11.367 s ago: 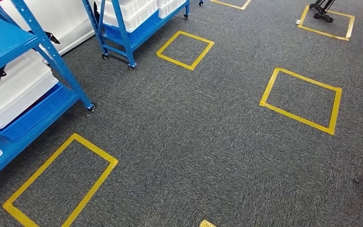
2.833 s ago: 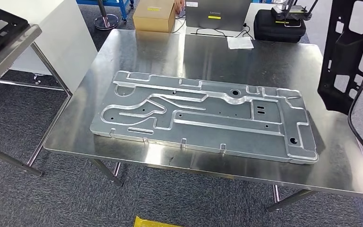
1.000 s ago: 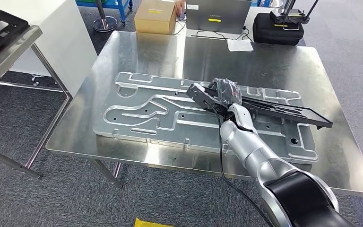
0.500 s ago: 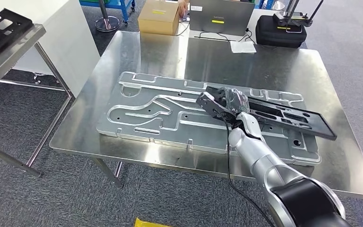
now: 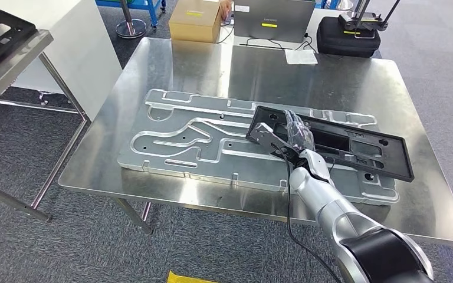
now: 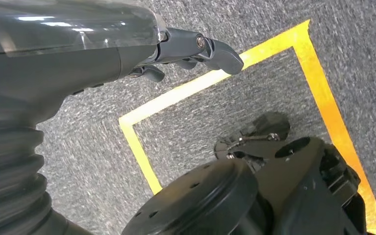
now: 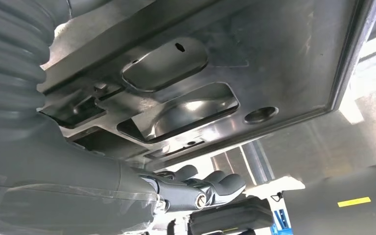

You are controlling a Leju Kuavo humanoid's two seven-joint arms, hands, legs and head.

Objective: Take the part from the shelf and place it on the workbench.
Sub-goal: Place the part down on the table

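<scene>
The black perforated part [image 5: 354,147] lies nearly flat across the right half of the big silver stamped plate [image 5: 200,135] on the steel workbench [image 5: 354,76]. My right hand [image 5: 292,132] sits open on the part's left end, fingers over its top. In the right wrist view the part's top face runs close by my right hand [image 7: 196,188], with the plate gleaming through its cut-outs. My left hand [image 6: 191,49] hangs beside my body over the carpet, fingers apart, holding nothing.
At the bench's far edge are a cardboard box [image 5: 194,20], a laptop [image 5: 271,20], a sheet of paper [image 5: 300,56] and a black case [image 5: 349,35]. A second steel table [image 5: 12,56] with another black part stands at the left. Yellow floor tape [image 6: 225,78] lies below my left hand.
My right hand has lowered the black part from a tilted pose until it lies almost flat on the silver plate, its far end swinging down and to the right.
</scene>
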